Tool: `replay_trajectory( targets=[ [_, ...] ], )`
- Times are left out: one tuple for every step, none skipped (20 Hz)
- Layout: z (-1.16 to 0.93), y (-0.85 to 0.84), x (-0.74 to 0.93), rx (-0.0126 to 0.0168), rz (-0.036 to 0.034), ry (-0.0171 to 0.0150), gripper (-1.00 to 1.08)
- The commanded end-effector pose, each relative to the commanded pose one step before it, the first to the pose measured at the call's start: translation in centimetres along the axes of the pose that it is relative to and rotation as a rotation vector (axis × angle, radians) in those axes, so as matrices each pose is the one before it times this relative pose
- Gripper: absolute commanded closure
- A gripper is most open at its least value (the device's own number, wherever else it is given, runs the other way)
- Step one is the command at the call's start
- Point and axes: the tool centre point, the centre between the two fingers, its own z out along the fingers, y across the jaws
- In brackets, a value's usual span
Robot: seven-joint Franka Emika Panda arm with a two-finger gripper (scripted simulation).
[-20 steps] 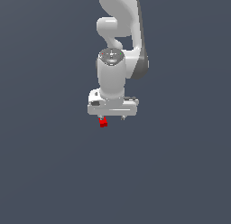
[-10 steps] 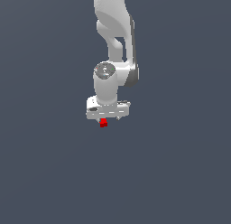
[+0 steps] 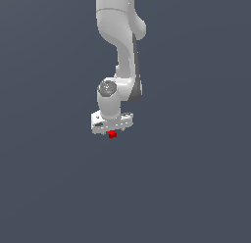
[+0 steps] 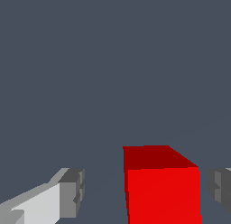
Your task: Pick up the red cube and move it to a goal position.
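Note:
The red cube (image 3: 112, 134) rests on the dark grey surface, just under the white gripper (image 3: 112, 129), in the middle of the exterior view. In the wrist view the red cube (image 4: 162, 191) sits between the two fingers of the gripper (image 4: 144, 193). One grey fingertip (image 4: 72, 191) stands well off the cube. The other fingertip (image 4: 219, 184) is closer, with a narrow gap. The jaws are open and touch no face of the cube. The fingertips show just below the hand in the exterior view.
The white arm (image 3: 120, 51) comes down from the top of the exterior view to the gripper. A plain dark grey surface (image 3: 196, 188) lies all around.
The gripper has moved down and towards the exterior view's left, coming over the cube. The arm above has swung. The cube has stayed in place.

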Motion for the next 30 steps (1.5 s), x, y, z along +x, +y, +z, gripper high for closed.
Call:
replay_trajectory(
  targets=[
    [0.92,0.333,-0.438,0.00082,-0.02156,-0.00149,-0.92],
    [0.261,0.104,-0.122,0.00019,-0.00546,-0.00079,-0.92],
    [0.212,0.092,-0.094,0.00008,-0.00437,-0.00066,-0.92],
    [0.163,0.077,-0.065,-0.00003,-0.00334,-0.00054,-0.92],
    [0.114,0.064,-0.038,-0.00013,-0.00225,-0.00042,-0.92],
    [0.063,0.049,-0.014,-0.00018,-0.00115,-0.00027,-0.92],
    [0.015,0.033,-0.007,0.0,0.0,0.0,-0.92],
    [0.0,0.0,0.0,0.0,0.0,0.0,1.08],
    [0.0,0.0,0.0,0.0,0.0,0.0,1.08],
    [0.0,0.0,0.0,0.0,0.0,0.0,1.08],
    [0.0,0.0,0.0,0.0,0.0,0.0,1.08],
    [0.0,0.0,0.0,0.0,0.0,0.0,1.08],
    [0.0,0.0,0.0,0.0,0.0,0.0,1.08],
    [0.0,0.0,0.0,0.0,0.0,0.0,1.08],
    [0.0,0.0,0.0,0.0,0.0,0.0,1.08],
    [0.0,0.0,0.0,0.0,0.0,0.0,1.08],
    [0.0,0.0,0.0,0.0,0.0,0.0,1.08],
    [-0.022,0.0,0.002,0.0,0.0,0.0,1.08],
    [-0.026,-0.004,-0.001,0.0,0.0,0.0,1.08],
    [-0.077,-0.011,-0.002,0.0,0.0,0.0,1.08],
    [-0.128,-0.019,-0.003,0.0,0.0,0.0,1.08],
    [-0.18,-0.026,-0.005,0.0,0.0,0.0,1.08],
    [-0.232,-0.034,-0.006,0.0,0.0,0.0,1.08],
    [-0.284,-0.041,-0.007,0.0,0.0,0.0,1.08],
    [-0.336,-0.048,-0.008,0.0,0.0,0.0,1.08],
    [-0.39,-0.056,-0.009,0.0,0.0,0.0,1.08],
    [-0.444,-0.064,-0.01,0.0,0.0,0.0,1.08],
    [-0.505,-0.07,-0.012,-0.00067,0.00008,-0.00016,1.08],
    [-0.554,-0.079,-0.012,0.0,0.0,0.0,1.08],
    [-0.611,-0.087,-0.012,0.0,0.0,0.0,1.08]
  ],
)
